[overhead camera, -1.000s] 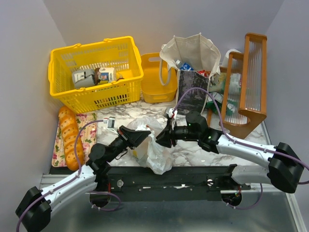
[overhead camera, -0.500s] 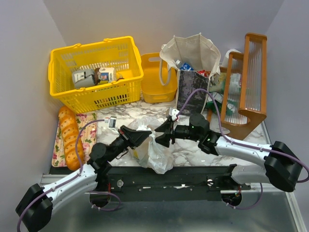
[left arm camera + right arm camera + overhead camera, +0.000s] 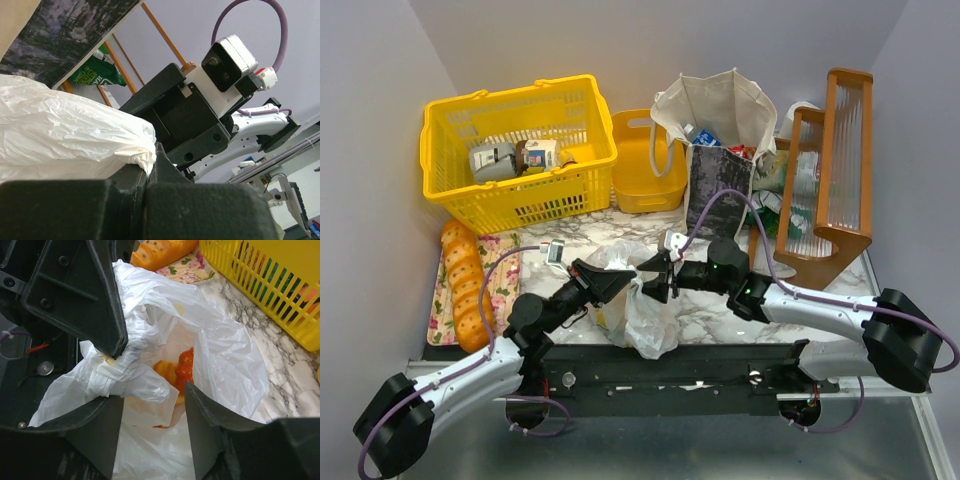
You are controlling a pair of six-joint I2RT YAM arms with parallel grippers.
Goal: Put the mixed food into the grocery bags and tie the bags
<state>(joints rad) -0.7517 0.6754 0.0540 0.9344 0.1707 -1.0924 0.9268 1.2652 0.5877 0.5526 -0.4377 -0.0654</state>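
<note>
Pinching a twisted ear of the white plastic bag (image 3: pixel 638 312), your left gripper (image 3: pixel 623 283) has its jaws clenched on the film, the bag sitting mid-tabletop (image 3: pixel 712 316). The right gripper (image 3: pixel 655 281) hovers at the bag's mouth, jaws released and straddling loose plastic, grasping nothing. Orange and red food (image 3: pixel 181 367) shows through the film inside. For a sound knot, gather the opposite ear fully between the right jaws before closing, then cross it over the left's gently, since thin film likely tears. The canvas tote (image 3: pixel 720 120) stands at the back.
</note>
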